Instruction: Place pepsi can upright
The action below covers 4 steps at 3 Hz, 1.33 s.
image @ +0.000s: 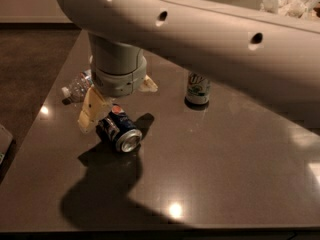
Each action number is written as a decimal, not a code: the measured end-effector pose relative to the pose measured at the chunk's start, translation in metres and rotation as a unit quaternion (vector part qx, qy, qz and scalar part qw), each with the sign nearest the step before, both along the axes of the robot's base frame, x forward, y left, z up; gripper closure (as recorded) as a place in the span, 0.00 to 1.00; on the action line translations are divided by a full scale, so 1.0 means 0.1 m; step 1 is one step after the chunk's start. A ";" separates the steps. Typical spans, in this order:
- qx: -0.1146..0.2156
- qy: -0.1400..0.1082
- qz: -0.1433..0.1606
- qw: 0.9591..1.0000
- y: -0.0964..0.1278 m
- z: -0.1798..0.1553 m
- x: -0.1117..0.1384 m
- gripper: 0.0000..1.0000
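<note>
Arm [200,39] hides green can's [198,91] top, much of bottle [75,86], seemingly part of jaws beside pepsi can [119,130].

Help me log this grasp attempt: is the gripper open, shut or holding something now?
Gripper: open, holding nothing, low over the pepsi can, which lies on its side.
</note>
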<state>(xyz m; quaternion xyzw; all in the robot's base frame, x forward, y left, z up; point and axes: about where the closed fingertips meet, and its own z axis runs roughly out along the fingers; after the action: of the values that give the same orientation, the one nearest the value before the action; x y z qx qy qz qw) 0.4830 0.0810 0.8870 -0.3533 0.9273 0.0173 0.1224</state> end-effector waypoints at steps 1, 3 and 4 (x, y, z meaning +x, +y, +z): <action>0.004 0.027 -0.018 0.999 0.12 -0.17 0.05 0.00; -0.007 0.061 -0.040 0.997 0.32 -0.38 0.01 0.16; -0.028 0.043 -0.032 0.998 0.44 -0.38 -0.08 0.39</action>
<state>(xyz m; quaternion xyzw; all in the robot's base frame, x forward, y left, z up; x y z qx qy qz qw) 0.4747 0.1249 0.8491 -0.3261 0.9425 0.0028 0.0727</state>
